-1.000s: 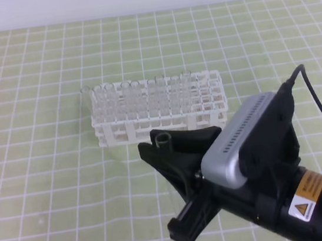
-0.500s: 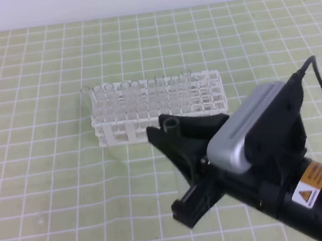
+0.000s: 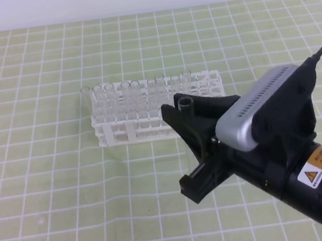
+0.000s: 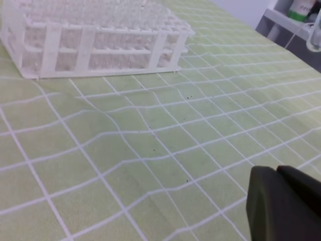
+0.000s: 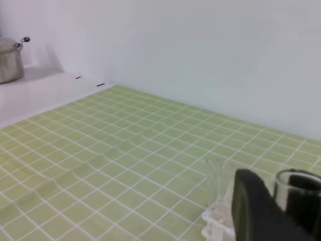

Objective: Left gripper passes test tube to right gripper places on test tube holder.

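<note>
Now right hand (image 3: 186, 108) grips test tube (image 3: 185, 102) over test tube holder (image 3: 126, 128) edge.

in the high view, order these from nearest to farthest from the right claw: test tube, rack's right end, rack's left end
1. The test tube: held upright in the right claw, its open rim showing above the fingertips.
2. The right end of the test tube holder: just behind the claw, partly hidden by it.
3. The holder's left end: farthest, off to the claw's left.
</note>
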You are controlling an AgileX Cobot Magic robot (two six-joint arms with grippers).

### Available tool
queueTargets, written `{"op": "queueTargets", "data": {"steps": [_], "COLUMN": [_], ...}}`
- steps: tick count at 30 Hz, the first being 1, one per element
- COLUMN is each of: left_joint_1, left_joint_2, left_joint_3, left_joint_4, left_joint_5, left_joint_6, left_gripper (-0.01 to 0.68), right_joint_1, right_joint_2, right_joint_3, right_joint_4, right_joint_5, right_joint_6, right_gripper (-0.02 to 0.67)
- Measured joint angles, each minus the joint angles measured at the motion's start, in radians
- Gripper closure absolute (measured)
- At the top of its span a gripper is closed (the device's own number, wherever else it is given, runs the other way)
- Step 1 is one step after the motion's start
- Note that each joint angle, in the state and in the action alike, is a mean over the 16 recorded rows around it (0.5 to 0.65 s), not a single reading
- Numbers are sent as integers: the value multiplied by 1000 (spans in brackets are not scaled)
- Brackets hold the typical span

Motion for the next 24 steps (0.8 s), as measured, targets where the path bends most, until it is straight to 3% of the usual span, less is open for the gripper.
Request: {"op": "queueTargets", "data": {"steps": [24], "left_joint_1": [0], "left_joint_2": [-1], "left_joint_3": [-5], "left_joint_4": [9], "left_joint_5": [49], "left_joint_6": [-11], "left_gripper": [675], "right_joint_1": [-4], "right_joint_2": [-3], "right_joint_3": [6], "right_joint_4": [43], "right_joint_5": [-31], "right_joint_6": [-63], "right_gripper": [554]}}
